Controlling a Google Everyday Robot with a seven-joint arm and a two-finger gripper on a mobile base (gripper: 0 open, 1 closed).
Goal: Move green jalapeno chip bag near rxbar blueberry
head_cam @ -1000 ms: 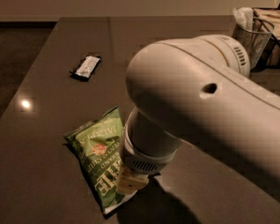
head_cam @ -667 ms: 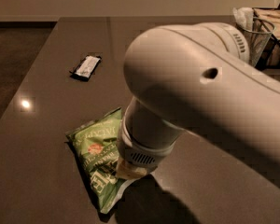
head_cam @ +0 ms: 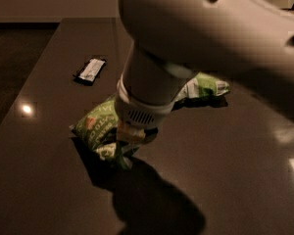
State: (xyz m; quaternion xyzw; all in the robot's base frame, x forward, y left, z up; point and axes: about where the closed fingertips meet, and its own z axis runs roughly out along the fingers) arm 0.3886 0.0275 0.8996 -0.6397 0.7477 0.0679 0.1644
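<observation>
The green jalapeno chip bag (head_cam: 94, 125) hangs crumpled from my gripper over the dark table left of centre, with its orange-red emblem facing up. My gripper (head_cam: 130, 140) comes down from the big white arm and sits right on the bag's right side, mostly hidden by the wrist. The bag bunches up under it. The rxbar blueberry (head_cam: 91, 70) is a small dark bar with a pale centre. It lies flat further back and to the left, apart from the bag.
A second green bag (head_cam: 207, 87) with a white panel lies behind the arm at centre right. The white arm (head_cam: 210, 33) fills the top of the view. The table's left edge (head_cam: 34, 67) runs diagonally, with dark floor beyond it.
The arm has shifted and lifted in the view, uncovering the second green bag behind it. The jalapeno bag looks more bunched up under the gripper than before.
</observation>
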